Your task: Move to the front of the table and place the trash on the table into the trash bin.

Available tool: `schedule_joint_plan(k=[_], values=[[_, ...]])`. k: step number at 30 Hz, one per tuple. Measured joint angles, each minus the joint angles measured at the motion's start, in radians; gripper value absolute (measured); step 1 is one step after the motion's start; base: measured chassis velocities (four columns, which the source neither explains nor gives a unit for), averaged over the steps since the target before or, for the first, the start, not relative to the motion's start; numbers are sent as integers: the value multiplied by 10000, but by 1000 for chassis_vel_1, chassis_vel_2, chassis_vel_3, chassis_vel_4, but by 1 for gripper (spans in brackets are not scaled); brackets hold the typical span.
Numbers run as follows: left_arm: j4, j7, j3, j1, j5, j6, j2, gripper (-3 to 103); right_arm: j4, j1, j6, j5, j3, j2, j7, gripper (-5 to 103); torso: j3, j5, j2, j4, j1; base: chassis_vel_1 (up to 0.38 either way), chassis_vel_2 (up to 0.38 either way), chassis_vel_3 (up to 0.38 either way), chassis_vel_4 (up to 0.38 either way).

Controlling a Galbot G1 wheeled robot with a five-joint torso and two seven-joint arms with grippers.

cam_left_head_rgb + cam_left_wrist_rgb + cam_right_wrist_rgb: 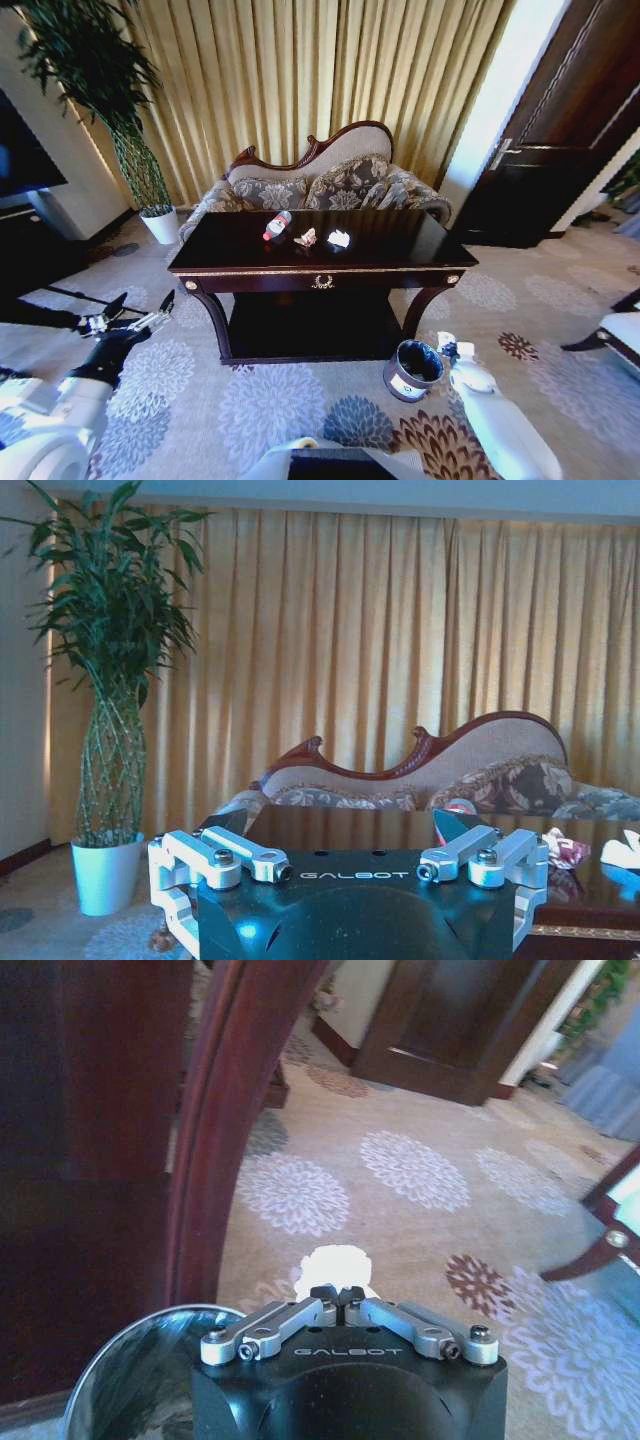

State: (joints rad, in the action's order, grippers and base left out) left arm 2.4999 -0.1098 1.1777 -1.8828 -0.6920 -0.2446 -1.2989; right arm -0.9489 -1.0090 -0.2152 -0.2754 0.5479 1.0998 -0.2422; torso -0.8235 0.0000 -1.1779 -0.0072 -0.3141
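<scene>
Head view: the table [320,262] stands dead ahead at 12 o'clock. The trash sits mid-top: a bottle [276,226], a pinkish paper wad [306,237] and a white paper wad [338,239], all near one another. The trash bin [412,369] rests on the carpet at about 4 o'clock from the table's centre, just beside its right leg. The left gripper [135,313] hangs at 8 o'clock, well apart from the table, fingers released. The right gripper [447,350] sits just beside the bin rim.

Left wrist view: the left gripper [355,858] is spread wide and empty, well above the tabletop. Risk: a low approach could strike the front rail.

Right wrist view: the right gripper [340,1300] is clenched on a white piece of paper, the bin rim [130,1335] at 8 o'clock. Risk: driving forward could nudge the bin or scrape the table leg [215,1150]
</scene>
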Motion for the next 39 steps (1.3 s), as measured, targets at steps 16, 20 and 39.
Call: schedule_joint_plan(k=[16,20,39], values=[[0,2,-90,178,-27,27,-10,100,313,194,8,77,97,137,-303,50,1,-2,1,-5,-1,0,0,0,0],[0,3,-142,182,-24,15,-22,100,266,153,8,-82,105,109,-278,66,1,-1,-1,-2,0,0,0,0,0],[-11,3,-59,175,-57,11,38,100,-473,-404,-41,-657,294,-14,126,100,0,1,0,-2,-1,0,0,0,0]])
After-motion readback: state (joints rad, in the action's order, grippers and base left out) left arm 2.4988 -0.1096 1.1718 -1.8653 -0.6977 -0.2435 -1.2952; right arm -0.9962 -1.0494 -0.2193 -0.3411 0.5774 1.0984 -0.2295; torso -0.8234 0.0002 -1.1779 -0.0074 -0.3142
